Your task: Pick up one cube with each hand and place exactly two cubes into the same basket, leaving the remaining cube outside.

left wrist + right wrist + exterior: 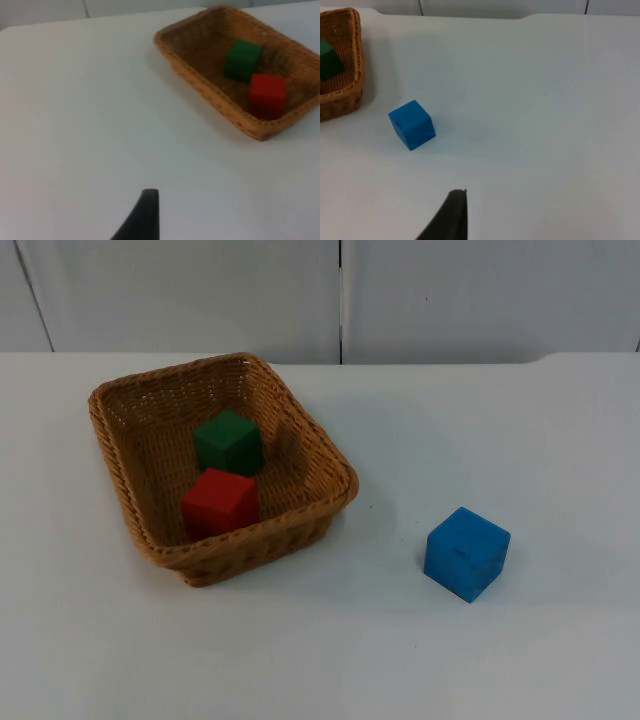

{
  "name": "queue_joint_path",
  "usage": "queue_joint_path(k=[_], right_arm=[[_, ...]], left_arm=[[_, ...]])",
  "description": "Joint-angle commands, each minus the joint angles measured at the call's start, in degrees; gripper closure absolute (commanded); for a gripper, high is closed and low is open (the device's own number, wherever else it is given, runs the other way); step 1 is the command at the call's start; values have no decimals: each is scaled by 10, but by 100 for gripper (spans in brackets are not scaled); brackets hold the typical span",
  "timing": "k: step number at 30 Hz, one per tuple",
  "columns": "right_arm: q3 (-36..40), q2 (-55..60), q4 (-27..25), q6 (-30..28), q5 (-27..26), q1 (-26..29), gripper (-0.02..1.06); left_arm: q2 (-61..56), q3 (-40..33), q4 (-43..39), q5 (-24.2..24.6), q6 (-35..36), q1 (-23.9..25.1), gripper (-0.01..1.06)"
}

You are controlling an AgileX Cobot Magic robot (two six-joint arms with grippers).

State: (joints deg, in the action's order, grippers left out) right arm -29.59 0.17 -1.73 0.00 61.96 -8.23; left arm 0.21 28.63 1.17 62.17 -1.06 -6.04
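White table top (520,440) runs back to a grey partition wall (200,290) with vertical panel seams.

Two cubes sit in the basket (320,455), one cube (228,442) behind the other (219,502). A third cube (466,552) rests on the worktop (480,430), right of the basket and well apart from it.

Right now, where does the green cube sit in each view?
Top view: green cube inside the wicker basket, behind the red cube.
Left wrist view: green cube in the basket, next to the red cube.
Right wrist view: green cube partly visible behind the basket wall.
Shared landmark: the basket.
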Motion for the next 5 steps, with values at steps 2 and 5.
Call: queue_joint_path(k=[2,5], right_arm=[[1,-2,1,-9,-2,4,-1],[1,-2,1,-9,-2,4,-1]], left_arm=[[-2,-2,-4,-6,-2,35,10],[-2,-2,-4,-6,-2,54,10]])
